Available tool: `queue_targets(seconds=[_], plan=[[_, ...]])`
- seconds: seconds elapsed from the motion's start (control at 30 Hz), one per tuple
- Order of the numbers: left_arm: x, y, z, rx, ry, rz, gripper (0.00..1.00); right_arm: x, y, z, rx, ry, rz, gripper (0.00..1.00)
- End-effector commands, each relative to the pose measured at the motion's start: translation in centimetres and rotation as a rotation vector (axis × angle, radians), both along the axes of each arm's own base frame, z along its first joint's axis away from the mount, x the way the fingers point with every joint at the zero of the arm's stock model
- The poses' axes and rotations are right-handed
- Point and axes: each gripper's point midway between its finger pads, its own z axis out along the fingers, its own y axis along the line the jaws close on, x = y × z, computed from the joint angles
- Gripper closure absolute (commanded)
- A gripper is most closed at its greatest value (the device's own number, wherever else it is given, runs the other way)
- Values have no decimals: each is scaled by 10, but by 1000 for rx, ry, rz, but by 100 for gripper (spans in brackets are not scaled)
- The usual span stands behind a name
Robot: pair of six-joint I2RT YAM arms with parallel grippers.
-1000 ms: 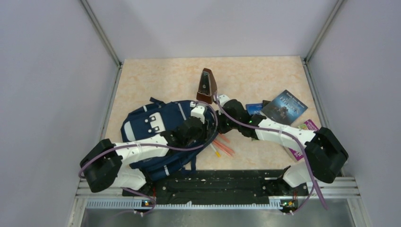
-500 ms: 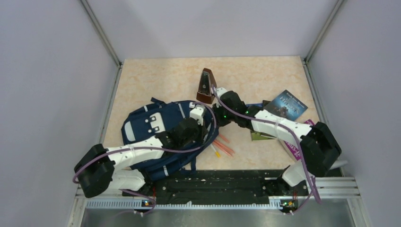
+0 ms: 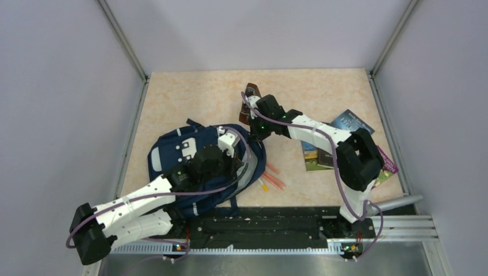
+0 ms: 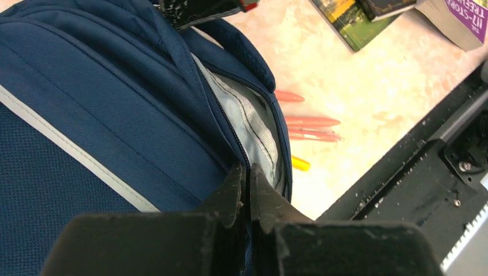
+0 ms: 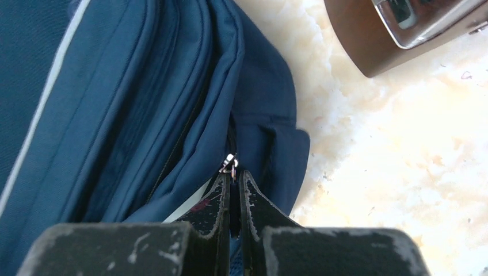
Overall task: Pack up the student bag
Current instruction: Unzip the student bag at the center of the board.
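The student bag [image 3: 178, 158], navy with thin grey stripes, lies flat at the left of the table. Its main zip stands partly open and shows pale grey lining [image 4: 256, 129]. My left gripper [image 3: 235, 148] is shut on the fabric edge of that opening [image 4: 248, 172], at the bag's right side. At the bag's far right corner my right gripper [image 3: 253, 130] is shut on the zipper tab, with the metal pull [image 5: 231, 163] showing just beyond its tips [image 5: 235, 176].
A brown metronome [image 3: 250, 98] stands just behind the right wrist, also in the right wrist view [image 5: 397, 34]. Several orange and yellow pens [image 3: 271, 178] lie by the bag's opening. Books [image 3: 352, 123] and a purple book [image 3: 388, 164] lie at right.
My left gripper has closed on the bag's opening edge and shifted left. The right arm has swung back and to the left along the zip, and the opening has widened.
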Motion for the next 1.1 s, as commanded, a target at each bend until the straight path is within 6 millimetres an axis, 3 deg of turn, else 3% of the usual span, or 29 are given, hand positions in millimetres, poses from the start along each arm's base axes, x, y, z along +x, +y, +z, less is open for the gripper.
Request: queue_targets(seconds=[0.0, 0.1, 0.3, 0.43, 0.57, 0.73, 0.9, 0.97, 1.03, 1.07], plan=[[-42, -2, 10, -21, 82, -171, 100, 67, -15, 22, -23, -169, -103, 100], [-38, 8, 18, -15, 60, -116, 100, 74, -13, 27, -5, -167, -113, 100], [10, 63, 17, 47, 24, 263, 100, 63, -15, 42, 72, -178, -141, 100], [36, 65, 43, -61, -17, 285, 100, 47, -20, 44, 105, -150, -153, 100], [59, 78, 65, -38, -56, 327, 100, 29, -22, 47, 121, -135, -144, 100], [63, 96, 63, 72, -10, 374, 100, -2, -12, 45, 149, -100, -112, 100], [40, 124, 53, 139, 73, 469, 99, -38, 6, 44, 213, -47, -73, 100], [27, 125, 50, 136, 106, 442, 84, -53, 14, 46, 240, -23, -39, 100], [17, 115, 51, 111, 111, 350, 55, -67, 21, 46, 263, 6, -2, 100], [14, 107, 51, 94, 107, 300, 46, -73, 23, 46, 271, 18, 12, 100]])
